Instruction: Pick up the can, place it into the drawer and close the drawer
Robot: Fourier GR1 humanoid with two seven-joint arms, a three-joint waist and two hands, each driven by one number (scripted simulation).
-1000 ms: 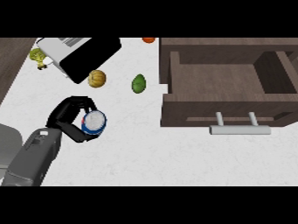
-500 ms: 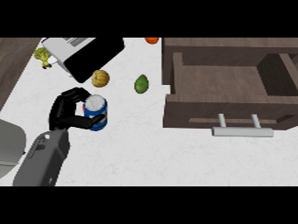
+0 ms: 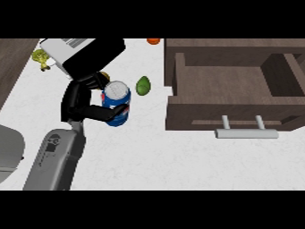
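**Tally on the counter**

One can [image 3: 117, 103], blue with a pale top, at about nine o'clock from centre. One open drawer [image 3: 237, 87] at two o'clock, bearing one pale bar handle [image 3: 246, 133]. One green fruit [image 3: 143, 85] near twelve o'clock. One small orange-red item [image 3: 153, 41] at the twelve o'clock edge. One yellow-green item [image 3: 42, 58] at ten o'clock. One black-and-white appliance [image 3: 82, 53] at eleven o'clock. One hand, the left hand [image 3: 82, 103]; one grey forearm [image 3: 56, 160] at seven o'clock.

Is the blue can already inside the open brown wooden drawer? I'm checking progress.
No: the blue can is held in the left hand over the white counter, left of the brown wooden drawer.
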